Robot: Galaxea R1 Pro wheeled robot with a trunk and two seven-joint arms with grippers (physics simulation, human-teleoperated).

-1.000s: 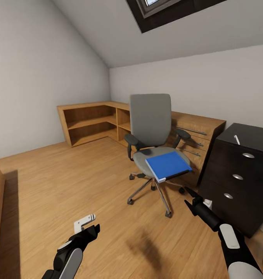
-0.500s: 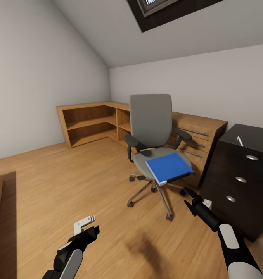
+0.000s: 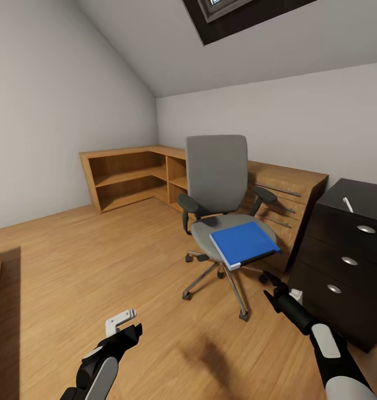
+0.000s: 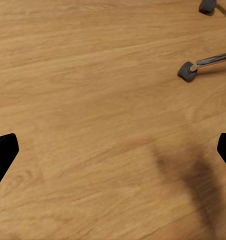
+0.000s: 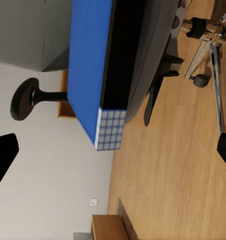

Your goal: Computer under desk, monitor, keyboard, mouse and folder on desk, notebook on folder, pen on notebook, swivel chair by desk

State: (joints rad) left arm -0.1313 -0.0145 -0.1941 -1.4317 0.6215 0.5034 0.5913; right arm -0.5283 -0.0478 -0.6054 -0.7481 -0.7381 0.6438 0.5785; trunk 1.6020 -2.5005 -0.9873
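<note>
Both end effectors open, empty; blue folder (image 3: 243,243) on swivel chair (image 3: 219,189), dark dresser (image 3: 344,266) beside.

the swivel chair (image 3: 219,200) stands at my twelve o'clock, out on the floor (image 3: 99,261), with the folder (image 3: 243,243) lying on its seat, overhanging the front edge. behind the chair runs the drawer unit (image 3: 286,194); the corner shelving (image 3: 133,175) sits at eleven o'clock. at two o'clock stands the dresser (image 3: 344,261), beside the drawer unit, a pen (image 3: 348,204) lying on top.
</note>
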